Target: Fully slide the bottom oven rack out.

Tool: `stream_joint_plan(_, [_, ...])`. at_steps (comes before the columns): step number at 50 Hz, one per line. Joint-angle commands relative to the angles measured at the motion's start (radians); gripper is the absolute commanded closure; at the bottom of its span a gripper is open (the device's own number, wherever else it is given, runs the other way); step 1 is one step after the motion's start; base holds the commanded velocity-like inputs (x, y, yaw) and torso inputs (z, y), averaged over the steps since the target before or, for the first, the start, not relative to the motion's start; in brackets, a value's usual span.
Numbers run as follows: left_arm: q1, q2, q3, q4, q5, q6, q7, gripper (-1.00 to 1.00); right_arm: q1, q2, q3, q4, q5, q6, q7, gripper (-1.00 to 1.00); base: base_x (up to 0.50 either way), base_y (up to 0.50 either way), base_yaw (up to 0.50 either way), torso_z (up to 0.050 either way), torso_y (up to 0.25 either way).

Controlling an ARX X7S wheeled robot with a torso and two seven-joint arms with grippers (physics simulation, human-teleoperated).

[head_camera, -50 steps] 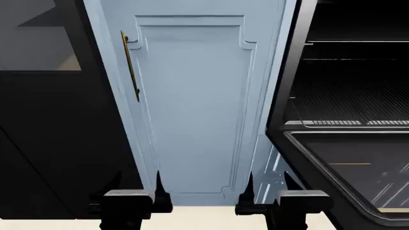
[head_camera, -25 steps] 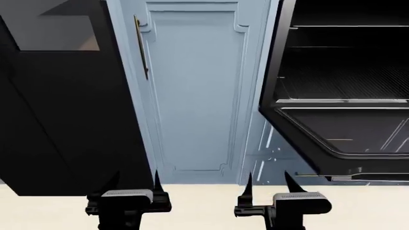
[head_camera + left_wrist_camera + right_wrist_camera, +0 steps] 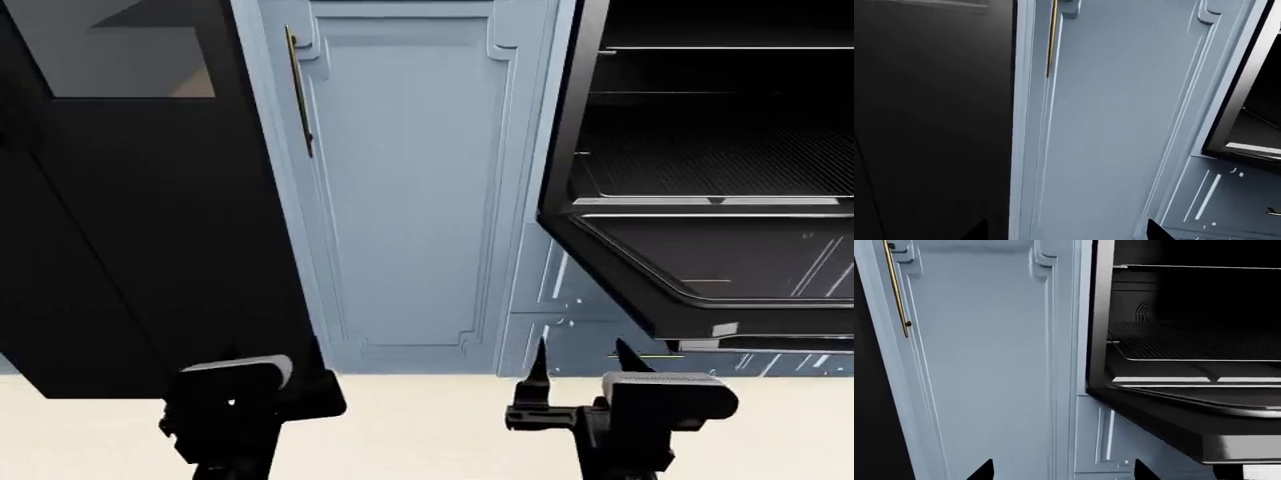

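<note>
the oven (image 3: 707, 150) is sitting off to the right with its glass door (image 3: 721, 270) hanging down and open, and the bottom rack (image 3: 1194, 345) is lying pushed in, low in the black cavity. both arms are hanging low and well apart from it, facing the pale blue cabinet (image 3: 407, 180). the right gripper (image 3: 577, 365) is showing its fingers spread and holding nothing; the left gripper (image 3: 254, 385) is too. the risk: reaching across, an arm is likely clipping the door's edge — or grabbing the upper rack (image 3: 1187, 266) instead.
</note>
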Motion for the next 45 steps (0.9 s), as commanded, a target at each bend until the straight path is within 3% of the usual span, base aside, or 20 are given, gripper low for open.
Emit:
stream_joint_plan(1, [-0.095, -0.062, -0.114, 0.420, -0.223, -0.570, -0.152, -1.00, 0.051, 0.053, 0.073, -0.484, 0.133, 0.467, 0.036, -1.00, 0.00, 0.00, 0.00, 0.000, 0.000])
stream_joint_plan(6, [-0.300, -0.078, -0.315, 0.644, -0.437, -0.980, -0.250, -1.00, 0.185, 0.090, 0.164, -0.703, 0.236, 0.794, 0.053, -1.00, 0.00, 0.00, 0.00, 0.000, 0.000])
stream_joint_plan(8, [-0.397, -0.091, -0.398, 0.699, -0.562, -1.131, -0.319, -1.00, 0.242, 0.202, 0.225, -0.711, 0.485, 0.829, 0.236, -1.00, 0.00, 0.00, 0.00, 0.000, 0.000])
stream_joint_plan(10, [-0.445, -0.151, -0.463, 0.667, -0.824, -1.148, -0.512, -1.00, 0.289, 0.345, 0.258, -0.711, 0.785, 0.812, 0.472, -1.00, 0.00, 0.00, 0.00, 0.000, 0.000])
stream_joint_plan(12, [-0.506, -0.220, -0.506, 0.590, -1.124, -1.142, -0.787, -1.00, 0.330, 0.470, 0.266, -0.711, 1.055, 0.766, 0.650, -1.00, 0.00, 0.00, 0.00, 0.000, 0.000])
stream_joint_plan(14, [-0.534, -0.323, -0.461, 0.497, -1.424, -1.058, -1.051, -1.00, 0.362, 0.580, 0.263, -0.711, 1.227, 0.703, 0.768, -1.00, 0.00, 0.00, 0.00, 0.000, 0.000])
stream_joint_plan(17, [-0.546, -0.418, -0.420, 0.455, -1.590, -0.964, -1.188, -1.00, 0.385, 0.690, 0.254, -0.711, 1.367, 0.616, 0.848, -1.00, 0.00, 0.00, 0.00, 0.000, 0.000])
stream_joint_plan(21, [-0.578, -0.507, -0.382, 0.451, -1.725, -0.885, -1.251, -1.00, 0.472, 0.802, 0.245, -0.712, 1.501, 0.584, 0.935, -1.00, 0.00, 0.00, 0.00, 0.000, 0.000])
stream_joint_plan(24, [-0.607, -0.564, -0.355, 0.471, -1.797, -0.835, -1.293, -1.00, 0.561, 0.686, 0.436, -0.711, 1.728, 0.825, 1.034, -1.00, 0.00, 0.00, 0.00, 0.000, 0.000])
stream_joint_plan(27, [-0.640, -0.620, -0.341, 0.482, -1.836, -0.804, -1.320, -1.00, 0.587, 0.674, 0.505, -0.705, 1.839, 0.874, 1.094, -1.00, 0.00, 0.00, 0.00, 0.000, 0.000])
stream_joint_plan(32, [-0.722, -0.717, -0.302, 0.464, -1.920, -0.742, -1.335, -1.00, 0.625, 0.737, 0.485, -0.660, 1.904, 0.835, 1.130, -1.00, 0.00, 0.00, 0.00, 0.000, 0.000])
stream_joint_plan(45, [-0.777, -0.793, -0.289, 0.467, -2.001, -0.705, -1.274, -1.00, 0.692, 0.823, 0.395, -0.626, 1.947, 0.832, 1.163, -1.00, 0.00, -0.40, 0.00, 0.000, 0.000])
